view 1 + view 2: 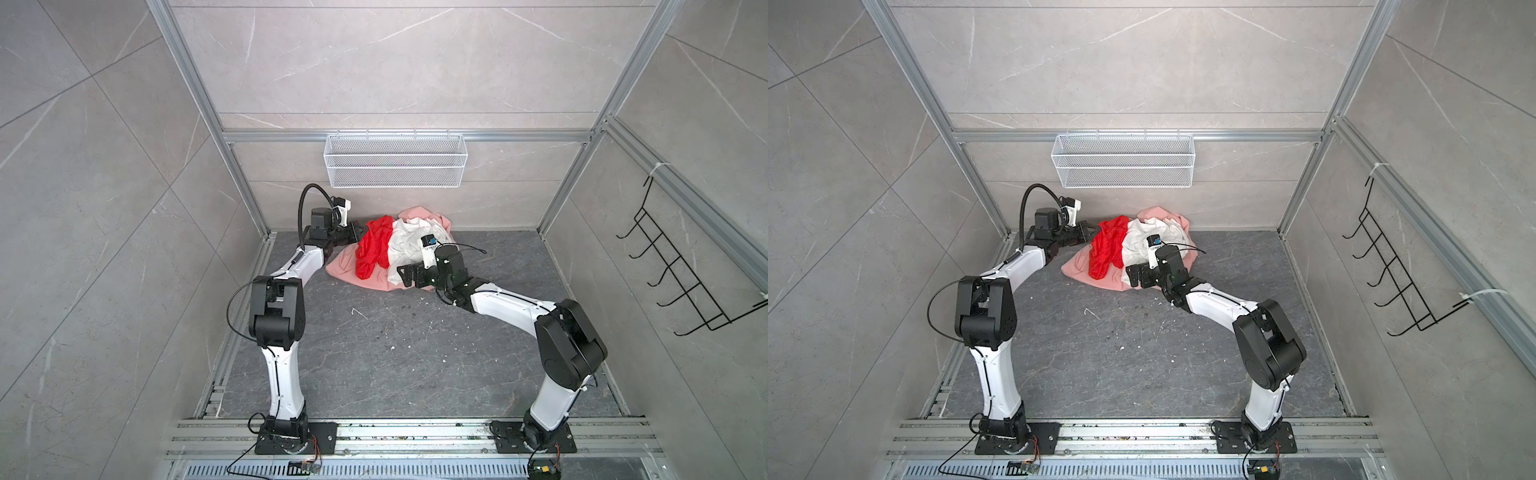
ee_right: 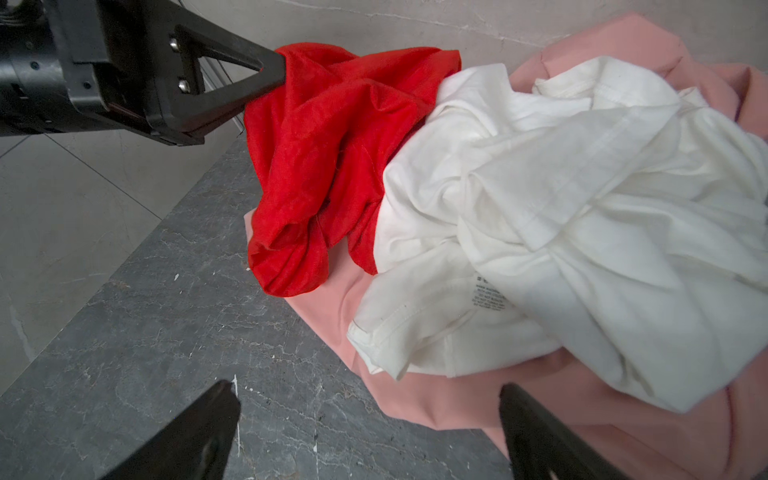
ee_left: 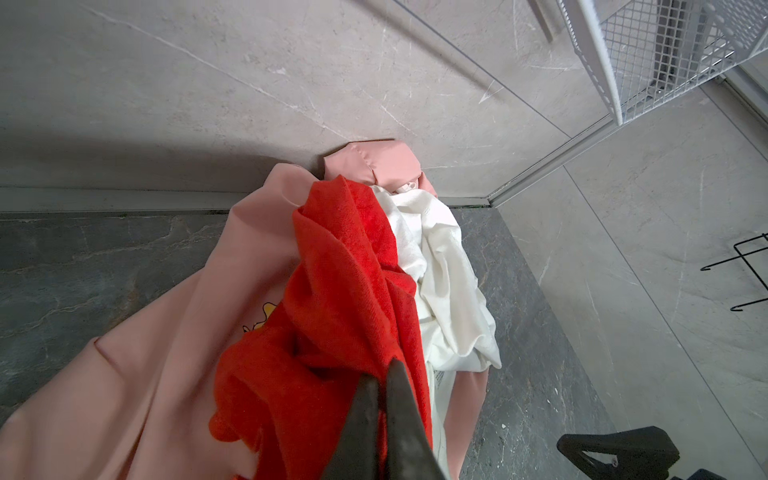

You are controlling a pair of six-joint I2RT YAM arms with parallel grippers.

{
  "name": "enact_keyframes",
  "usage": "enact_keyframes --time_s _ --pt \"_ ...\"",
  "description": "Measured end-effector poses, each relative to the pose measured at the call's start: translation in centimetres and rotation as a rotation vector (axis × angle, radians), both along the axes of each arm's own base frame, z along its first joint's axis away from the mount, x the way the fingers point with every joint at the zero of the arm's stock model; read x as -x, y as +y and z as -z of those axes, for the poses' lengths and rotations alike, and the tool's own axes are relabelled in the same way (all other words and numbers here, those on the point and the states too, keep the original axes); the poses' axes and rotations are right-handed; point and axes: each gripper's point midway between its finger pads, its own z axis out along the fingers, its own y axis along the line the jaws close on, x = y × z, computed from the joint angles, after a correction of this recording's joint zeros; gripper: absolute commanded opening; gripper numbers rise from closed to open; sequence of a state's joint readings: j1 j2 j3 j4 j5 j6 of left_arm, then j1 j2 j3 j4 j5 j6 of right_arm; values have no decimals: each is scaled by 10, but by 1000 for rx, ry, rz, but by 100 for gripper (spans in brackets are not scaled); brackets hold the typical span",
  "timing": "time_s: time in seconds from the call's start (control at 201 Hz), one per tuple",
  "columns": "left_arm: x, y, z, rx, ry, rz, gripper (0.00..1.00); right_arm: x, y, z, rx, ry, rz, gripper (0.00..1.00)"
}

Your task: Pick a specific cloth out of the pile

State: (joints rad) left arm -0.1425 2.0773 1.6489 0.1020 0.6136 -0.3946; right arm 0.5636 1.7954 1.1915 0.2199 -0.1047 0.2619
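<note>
The grab looked done and the pulling-out was left: the left pincer (image 2: pixel 277 71) was clamped on the red cloth (image 1: pixel 371 249) at its ten o'clock edge, the cloth apparently draped over the pile's (image 1: pixel 345 268) nine o'clock side, and the right pincer (image 2: pixel 365 388) hung spread apart and empty at five o'clock.

Dark grey stone-patterned floor (image 1: pixel 374 353), pile (image 1: pixel 399 249) against the back wall (image 1: pixel 395 199), its salmon-pink garment (image 1: pixel 341 266) spread on it, white specks (image 1: pixel 358 312) scattered

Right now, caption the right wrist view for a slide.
Left gripper shut on the red cloth beside the white garment; right gripper open near the pink garment.
</note>
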Motion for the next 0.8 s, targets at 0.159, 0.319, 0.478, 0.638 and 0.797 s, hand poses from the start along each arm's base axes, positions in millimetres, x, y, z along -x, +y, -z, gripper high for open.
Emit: enact_keyframes --time_s 0.159,0.319,0.478,0.638,0.797 --pt "2 0 -15 6 -28 1 0 0 0 0 0 0 0 100" --pt "5 -1 -28 15 -51 5 0 1 1 0 0 0 -3 99" --pt "6 -4 -34 32 -58 14 0 1 2 0 0 0 -5 100" --pt "6 -4 -36 41 -58 11 0 1 2 0 0 0 -5 100" --pt "8 -9 -38 45 -57 19 0 1 2 0 -1 0 -5 100"
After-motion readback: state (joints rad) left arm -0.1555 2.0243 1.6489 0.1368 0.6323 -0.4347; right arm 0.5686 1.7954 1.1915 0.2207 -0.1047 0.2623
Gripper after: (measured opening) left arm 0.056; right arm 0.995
